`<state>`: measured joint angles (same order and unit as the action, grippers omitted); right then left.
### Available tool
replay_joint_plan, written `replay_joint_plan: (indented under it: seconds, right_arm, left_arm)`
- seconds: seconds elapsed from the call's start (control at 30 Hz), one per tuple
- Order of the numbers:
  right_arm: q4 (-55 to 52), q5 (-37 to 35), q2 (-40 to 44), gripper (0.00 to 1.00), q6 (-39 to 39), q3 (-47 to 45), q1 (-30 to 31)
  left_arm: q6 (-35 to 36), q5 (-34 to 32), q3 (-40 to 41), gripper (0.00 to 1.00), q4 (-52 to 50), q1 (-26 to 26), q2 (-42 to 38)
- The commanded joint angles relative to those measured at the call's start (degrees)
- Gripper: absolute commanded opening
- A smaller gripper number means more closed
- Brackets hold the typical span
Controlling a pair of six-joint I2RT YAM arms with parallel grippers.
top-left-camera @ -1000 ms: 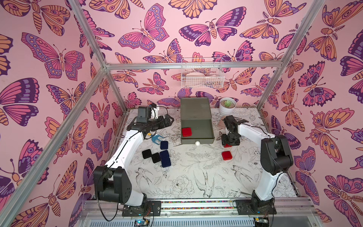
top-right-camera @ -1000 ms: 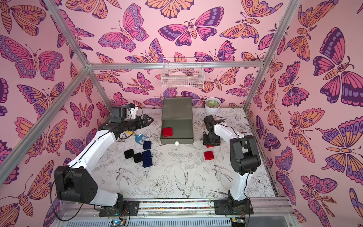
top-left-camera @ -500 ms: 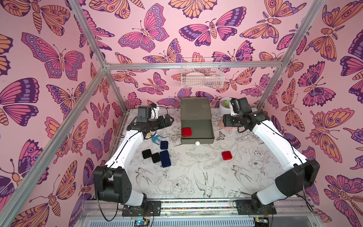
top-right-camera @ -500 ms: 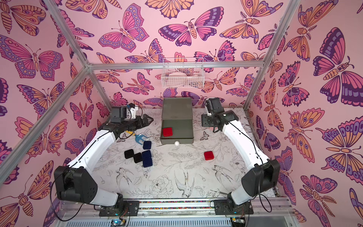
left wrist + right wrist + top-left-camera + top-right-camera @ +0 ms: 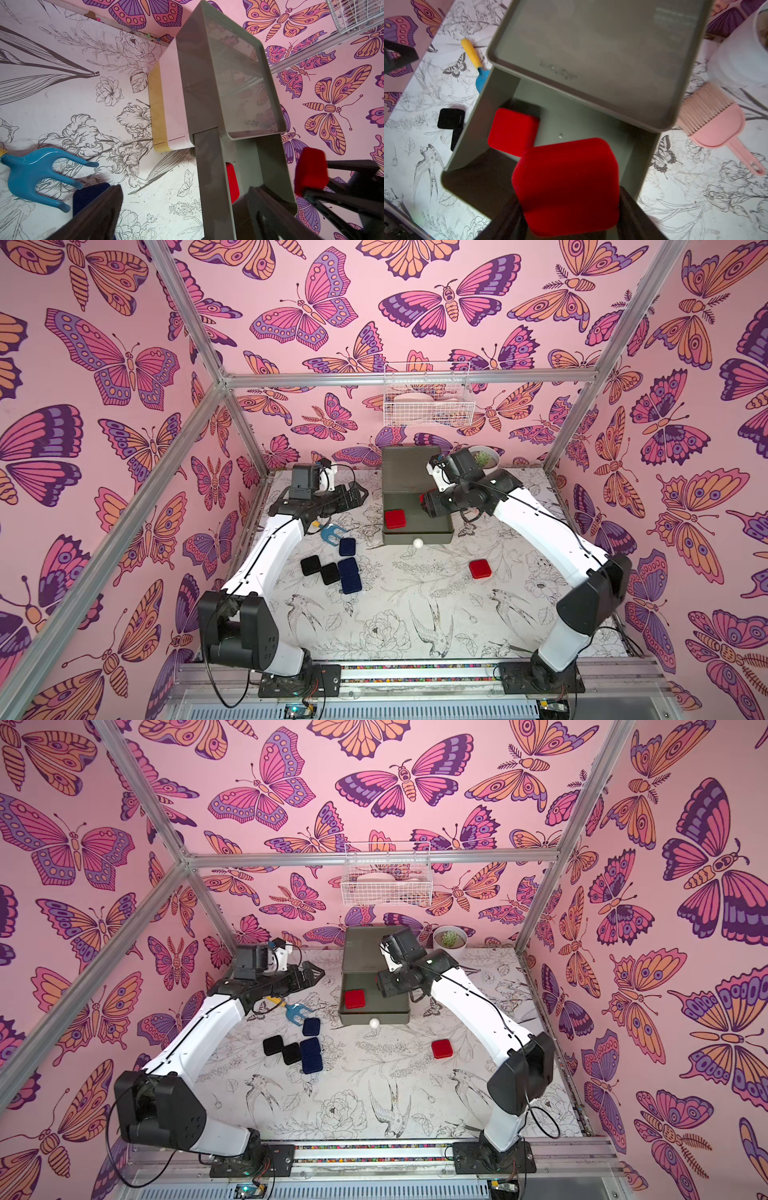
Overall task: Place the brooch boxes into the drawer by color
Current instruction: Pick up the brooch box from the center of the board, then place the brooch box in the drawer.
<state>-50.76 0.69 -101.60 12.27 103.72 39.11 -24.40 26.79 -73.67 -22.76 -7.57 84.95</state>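
Drawer chest [image 5: 405, 466] sitting at back wall, olive top drawer [image 5: 415, 537] pulled out for reds; right gripper [image 5: 428, 502] hovering above it, jaws clamping a red brooch box [image 5: 566, 187] to drop beside the red one [image 5: 394, 519] lying inside; left gripper [image 5: 358, 495] idling wide open, off to the side; black boxes [image 5: 311, 565], navy boxes [image 5: 348, 572] and spare red box [image 5: 480, 568] waiting on table [image 5: 415, 614].

No legible txt anywhere. Drawer chest [image 5: 591, 41]: small embossed mark [image 5: 558, 70] on olive top, by its front edge, just ahead of right claw [image 5: 569, 207], too blurred to read. Same mark shows in left wrist view, ahead of that claw, also unreadable. Faint lines [image 5: 675, 14] at top's far corner, well beyond right claw, just a reflection, not print.
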Motion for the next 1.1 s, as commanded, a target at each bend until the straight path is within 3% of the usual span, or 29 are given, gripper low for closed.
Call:
replay_joint_plan:
  seconds: [0.0, 0.4, 0.7, 1.07]
  right_arm:
    - [-2.7, 2.2, -1.9, 0.51, 2.9, 3.5, 0.8]
    - [-10.0, 2.9, -11.2, 0.52, 9.3, 12.9, 1.4]
    - [-11.7, 2.1, -14.1, 0.54, 11.6, 14.8, 2.3]
    - [-12.2, 1.4, -16.0, 0.68, 12.7, 17.1, 2.3]
  left_arm:
    - [1.4, -0.2, 0.0, 1.00, -1.1, -0.4, -0.2]
    - [2.1, -0.4, 0.4, 1.00, -1.4, -0.4, -0.3]
    - [2.3, -0.4, 0.2, 1.00, -1.6, -0.4, 0.0]
    - [2.7, -0.3, -0.1, 1.00, -2.1, -0.4, 0.2]
